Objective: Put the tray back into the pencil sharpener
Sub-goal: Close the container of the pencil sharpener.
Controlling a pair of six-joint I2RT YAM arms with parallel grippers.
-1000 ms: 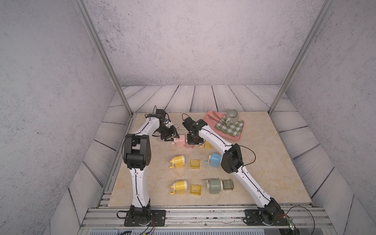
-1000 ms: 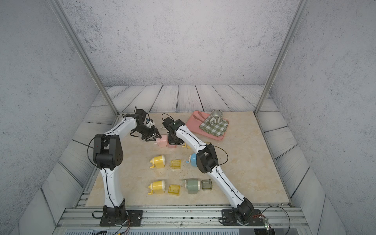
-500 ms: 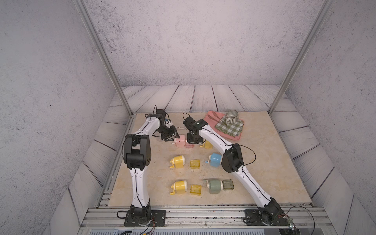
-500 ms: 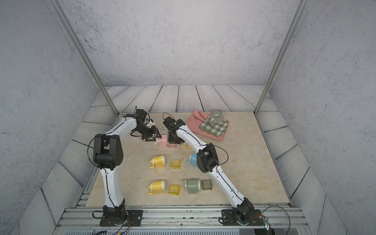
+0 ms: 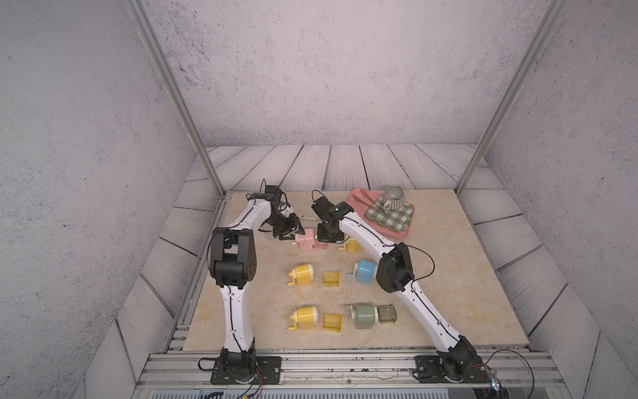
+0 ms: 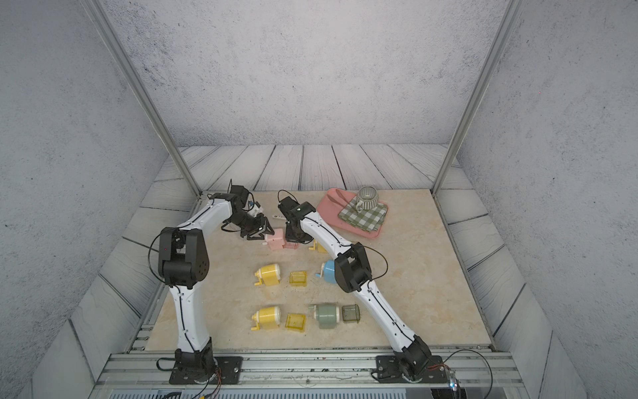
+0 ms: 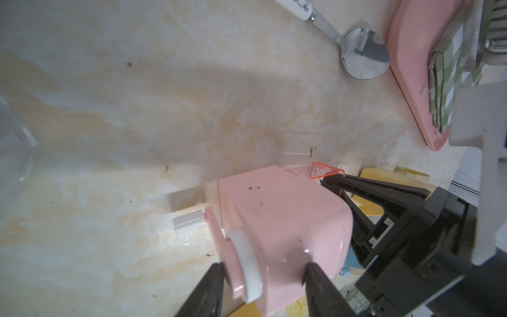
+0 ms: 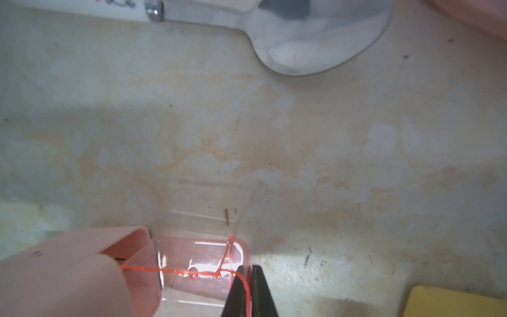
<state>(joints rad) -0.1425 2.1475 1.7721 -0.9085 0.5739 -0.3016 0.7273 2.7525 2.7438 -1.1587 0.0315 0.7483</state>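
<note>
The pink pencil sharpener (image 5: 306, 239) (image 6: 276, 240) lies on the marble top. My left gripper (image 5: 288, 236) (image 7: 263, 269) is part open at its crank end, one finger on each side of the body (image 7: 282, 219). The clear pink tray (image 8: 197, 263) (image 5: 320, 245) sticks partway out of the sharpener's (image 8: 68, 280) other end. My right gripper (image 8: 247, 280) (image 5: 329, 238) is shut on the tray's outer end wall, one finger inside it and one outside. In the left wrist view only a corner of the tray (image 7: 321, 170) shows.
A spoon (image 7: 365, 55) (image 8: 315, 33) lies just behind the sharpener. A pink board (image 5: 359, 203) holds a checked cloth and a mug (image 5: 393, 197). Yellow (image 5: 302, 274), blue (image 5: 366, 271) and green (image 5: 364, 316) sharpeners and loose clear bins (image 5: 330, 278) lie nearer the front.
My right wrist has shifted very slightly. The pink sharpener, the tray and the left arm stay where they were.
</note>
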